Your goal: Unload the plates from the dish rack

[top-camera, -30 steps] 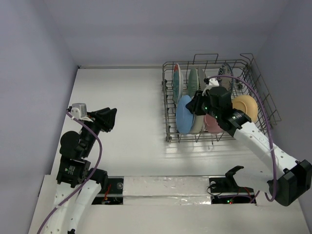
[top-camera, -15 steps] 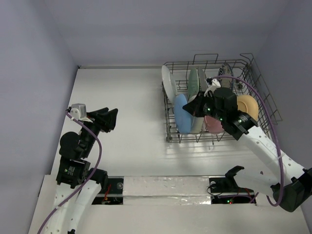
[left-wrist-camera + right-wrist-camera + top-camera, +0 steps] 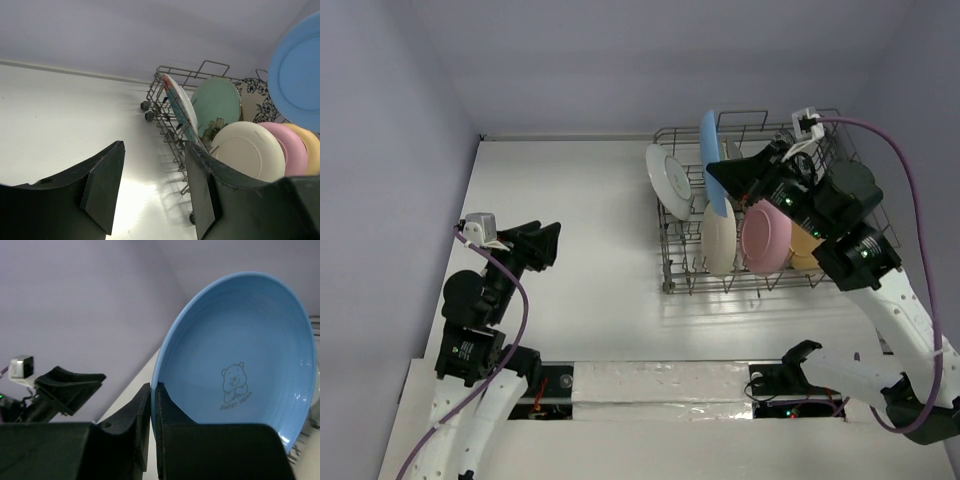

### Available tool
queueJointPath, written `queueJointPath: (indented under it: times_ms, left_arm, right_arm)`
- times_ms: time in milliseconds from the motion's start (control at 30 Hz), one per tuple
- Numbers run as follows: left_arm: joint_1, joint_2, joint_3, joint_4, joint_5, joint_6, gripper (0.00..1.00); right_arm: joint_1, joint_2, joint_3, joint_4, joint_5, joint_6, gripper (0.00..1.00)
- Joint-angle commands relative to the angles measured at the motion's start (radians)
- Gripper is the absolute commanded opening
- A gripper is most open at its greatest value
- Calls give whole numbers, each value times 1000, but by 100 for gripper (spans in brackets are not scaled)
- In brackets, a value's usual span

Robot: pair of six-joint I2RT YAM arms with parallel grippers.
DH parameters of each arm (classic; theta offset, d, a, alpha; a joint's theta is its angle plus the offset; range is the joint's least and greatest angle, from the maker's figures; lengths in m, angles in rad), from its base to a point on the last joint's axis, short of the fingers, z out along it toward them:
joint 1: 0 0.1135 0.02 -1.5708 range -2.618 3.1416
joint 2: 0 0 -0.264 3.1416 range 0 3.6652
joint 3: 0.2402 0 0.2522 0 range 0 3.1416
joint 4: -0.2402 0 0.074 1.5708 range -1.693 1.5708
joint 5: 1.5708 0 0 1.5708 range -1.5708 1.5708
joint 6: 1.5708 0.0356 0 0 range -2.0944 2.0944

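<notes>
My right gripper (image 3: 719,177) is shut on the rim of the blue plate (image 3: 708,135), which hangs edge-on above the dish rack (image 3: 840,150). In the right wrist view the blue plate (image 3: 240,355) fills the frame, its edge pinched between the fingers of that gripper (image 3: 154,405). A white plate (image 3: 668,175) leans at the rack's left end. Cream (image 3: 718,240), pink (image 3: 765,240) and yellow-orange (image 3: 807,246) plates stand in the front row. My left gripper (image 3: 548,246) is open and empty, far left of the rack. Its wrist view shows a mint green plate (image 3: 216,102) and a patterned plate (image 3: 255,100).
The dish rack (image 3: 160,107) stands at the back right of the white table (image 3: 580,200), close to the walls behind and to the right. The left arm (image 3: 65,390) shows low on the left in the right wrist view.
The right gripper closed on the blue plate and lifted it up out of the rack. The white plate tipped to the left. The left gripper's jaws stayed open.
</notes>
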State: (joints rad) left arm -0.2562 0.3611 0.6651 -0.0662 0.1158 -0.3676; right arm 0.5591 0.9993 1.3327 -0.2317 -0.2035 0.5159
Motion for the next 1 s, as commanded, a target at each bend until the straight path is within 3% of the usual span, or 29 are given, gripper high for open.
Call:
queueJointPath:
  times_ms: [0,167,300,467,600,700,867,967]
  left_arm:
    - [-5,-11,8,20,-45,-1,48]
    - [-5,-13,19,-3,-106,-1,48]
    - [-5,-24,39,-43,-246,4,48]
    - [23,-51,60,-99,-430,-1,48]
    - [32,-45,62,-98,-433,-1,48]
    - [32,-39,57,-90,-403,-5,50]
    - [32,-34,56,-92,-374,-7,50]
    - [32,-33,54,-89,-364,-7,50]
  right_arm:
    - [88,85,74,61,-40,-46,0]
    - [235,211,146,57,-2,-80,0]
    - [378,338,206,54,19,-114,0]
    - [492,478,137,58,125,-183,0]
    - [545,562,-30,189,130,-185,0]
    - [607,671,-47,181,275,-203,0]
    - [660,791,-47,183,322,-209,0]
    - [688,828,-46,169,351,-191,12]
